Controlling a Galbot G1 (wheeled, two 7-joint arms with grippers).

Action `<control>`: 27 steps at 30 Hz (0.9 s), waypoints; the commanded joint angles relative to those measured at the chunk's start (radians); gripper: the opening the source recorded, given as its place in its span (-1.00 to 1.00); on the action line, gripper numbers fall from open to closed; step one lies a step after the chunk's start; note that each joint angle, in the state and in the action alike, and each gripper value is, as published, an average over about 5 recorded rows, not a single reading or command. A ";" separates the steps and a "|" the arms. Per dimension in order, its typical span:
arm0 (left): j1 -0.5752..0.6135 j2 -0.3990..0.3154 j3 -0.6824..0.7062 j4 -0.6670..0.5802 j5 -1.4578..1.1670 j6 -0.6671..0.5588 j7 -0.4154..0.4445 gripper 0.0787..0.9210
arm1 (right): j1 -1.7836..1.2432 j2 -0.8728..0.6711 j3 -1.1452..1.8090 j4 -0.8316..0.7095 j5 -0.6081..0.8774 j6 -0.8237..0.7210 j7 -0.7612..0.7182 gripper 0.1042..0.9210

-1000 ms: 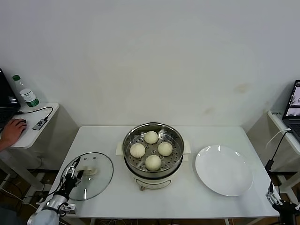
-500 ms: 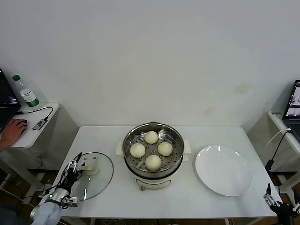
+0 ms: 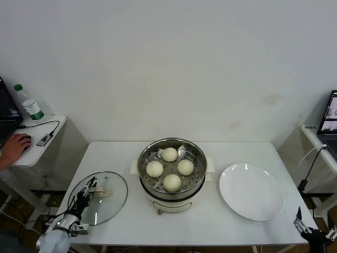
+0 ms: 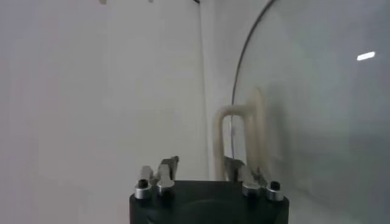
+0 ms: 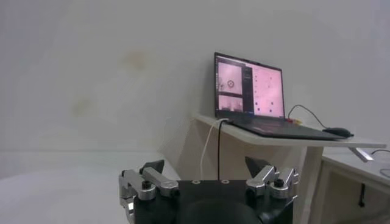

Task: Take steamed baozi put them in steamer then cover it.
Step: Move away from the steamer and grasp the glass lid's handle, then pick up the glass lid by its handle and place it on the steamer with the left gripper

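The steamer stands mid-table, uncovered, with four steamed baozi on its perforated tray, among them those at the back, the left and the front. The cover, a clear glass lid, lies flat on the table left of the steamer, its cream bar handle upward. My left gripper is low over the lid, at the outer end of that handle. In the left wrist view the handle rises close in front of the left gripper, over the glass. My right gripper hangs open beside the table's right front corner.
A white plate lies right of the steamer. At the left, a side table carries a bottle and a person's hand on a mouse. Another side table at the right holds a laptop.
My left gripper has crept forward over the lid's edge up to the handle. My right gripper has sunk a little lower beside the table's right corner.
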 commanded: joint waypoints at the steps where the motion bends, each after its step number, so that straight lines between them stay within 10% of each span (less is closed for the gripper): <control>1: 0.002 0.003 -0.010 0.001 -0.045 -0.016 -0.055 -0.31 | -0.003 -0.001 -0.007 0.004 -0.019 0.010 -0.011 0.76; 9: 0.077 0.016 -0.076 -0.164 -0.078 0.006 -0.055 -0.80 | -0.009 -0.001 -0.022 0.013 -0.049 0.030 -0.036 0.76; 20: 0.231 0.148 -0.216 -0.624 -0.341 0.204 0.264 -0.83 | -0.025 -0.016 -0.069 0.032 -0.070 0.045 -0.067 0.76; 27: 0.179 0.224 -0.124 -0.775 -0.389 0.303 0.318 -0.83 | -0.028 -0.011 -0.134 0.025 -0.106 0.055 -0.074 0.76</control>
